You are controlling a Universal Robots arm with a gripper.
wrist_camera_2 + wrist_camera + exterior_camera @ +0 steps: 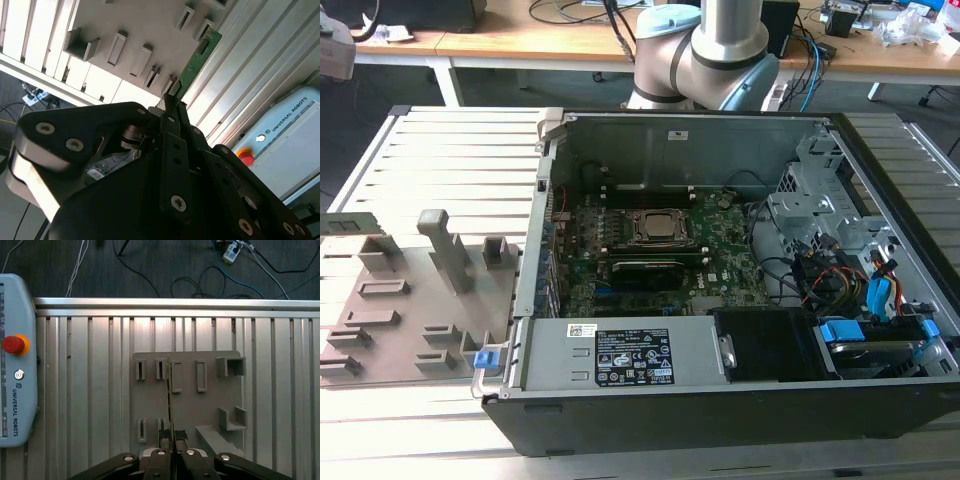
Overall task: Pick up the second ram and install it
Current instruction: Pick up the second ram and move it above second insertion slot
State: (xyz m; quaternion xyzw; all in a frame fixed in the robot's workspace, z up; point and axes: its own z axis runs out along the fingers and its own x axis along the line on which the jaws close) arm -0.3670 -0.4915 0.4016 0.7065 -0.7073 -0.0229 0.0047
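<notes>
I am in the pick-up step. My gripper is clenched on the second ram, one jaw on each flat face, so the stick shows edge-on running out from my fingertips. It hangs over the grey holder plate, in line with the gap between two of the plate's upright slots. Its lower edge is clear of the holder.

In the second wrist view the second ram slants away from my fingers across the plate. In the exterior view it sits at the exterior view's left edge, by the plate's far corner. That is well apart from the open computer case and its motherboard to the right.

By my judgement the install is not yet started. The next move calls for a firm, square hold.
</notes>
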